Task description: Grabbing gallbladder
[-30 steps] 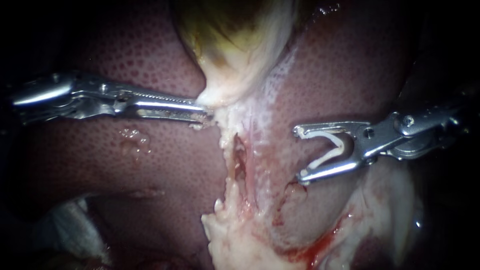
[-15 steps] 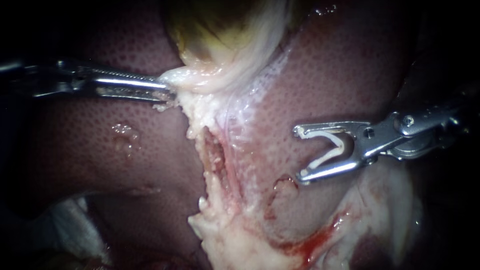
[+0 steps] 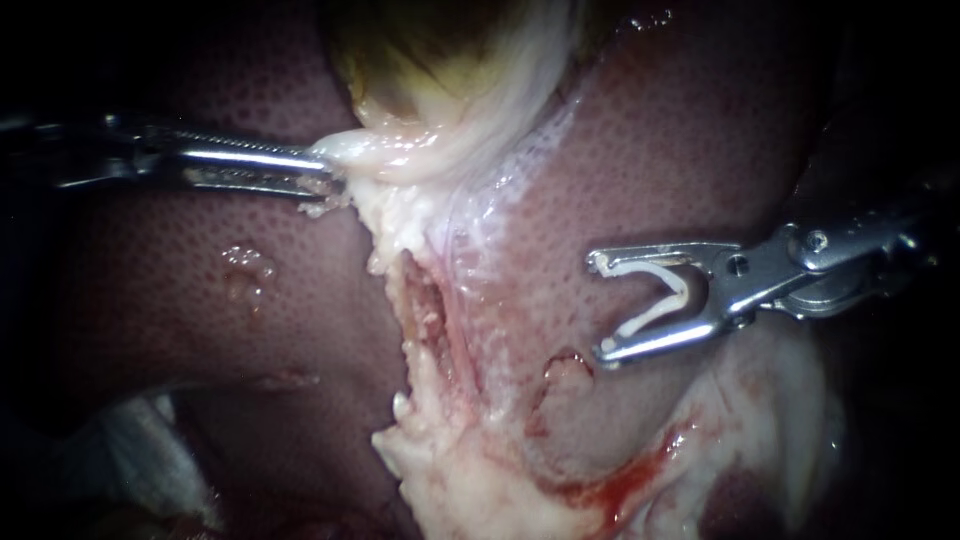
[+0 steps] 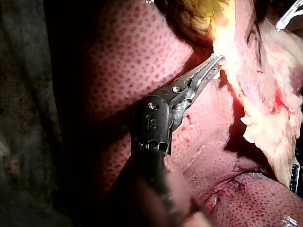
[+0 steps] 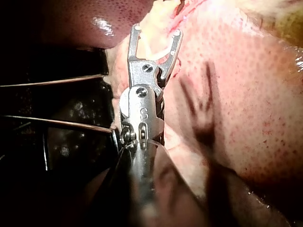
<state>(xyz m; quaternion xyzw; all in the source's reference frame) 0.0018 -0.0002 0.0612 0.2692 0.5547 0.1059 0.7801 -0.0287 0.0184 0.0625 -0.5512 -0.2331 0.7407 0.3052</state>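
The gallbladder (image 3: pixel 440 70) is a yellow-green sac at the top centre, narrowing to a pale neck (image 3: pixel 395 160). My left instrument (image 3: pixel 325 172) comes in from the left with its jaws shut on that pale neck, which is stretched leftward. In the left wrist view the same jaws (image 4: pixel 214 63) meet the whitish tissue edge (image 4: pixel 232 52). My right instrument (image 3: pixel 600 308) hovers over the liver (image 3: pixel 690 150) at the right, jaws open with a white clip (image 3: pixel 660 300) loaded between them; the right wrist view shows these jaws (image 5: pixel 156 33) spread apart.
A raw, whitish strip of dissected tissue (image 3: pixel 440 340) runs down the middle, with a little blood (image 3: pixel 640 480) at the lower right. Dark red liver (image 3: pixel 180 300) lies left of it. White gauze (image 3: pixel 150 450) shows at the lower left.
My left instrument has pulled the gallbladder neck to the left and slightly up, stretching the pale tissue below it. The right instrument has stayed where it was.
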